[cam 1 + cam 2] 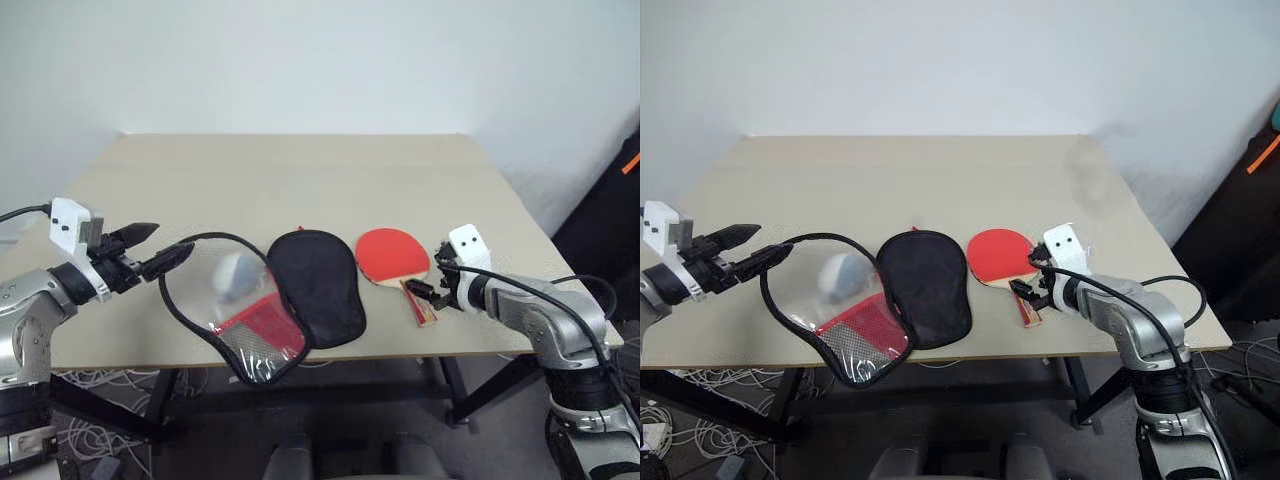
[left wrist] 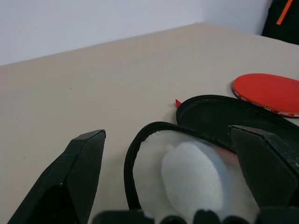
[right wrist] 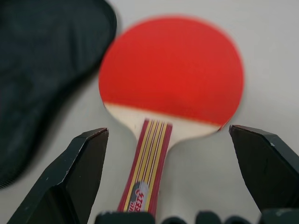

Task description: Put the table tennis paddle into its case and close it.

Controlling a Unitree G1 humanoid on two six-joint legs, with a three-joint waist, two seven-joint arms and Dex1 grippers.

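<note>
The table tennis paddle (image 1: pixel 392 254) lies red face up on the table, its striped wooden handle (image 3: pixel 148 172) pointing toward the near edge. My right gripper (image 1: pixel 437 281) hovers open just over that handle, a finger on each side, holding nothing. To the paddle's left the case lies unzipped and spread flat: the black half (image 1: pixel 320 285) is beside the paddle, and the clear half (image 1: pixel 235 310) with a red panel is further left. A pale rounded object (image 2: pixel 191 179) shows through the clear half. My left gripper (image 1: pixel 150 248) is open at the clear half's left rim.
The beige table (image 1: pixel 300 170) stretches bare behind the objects to a white wall. Case and paddle sit close to the near edge (image 1: pixel 400 352). A black item with an orange stripe (image 1: pixel 625 170) stands off the right side. Cables (image 1: pixel 100 385) hang below the table.
</note>
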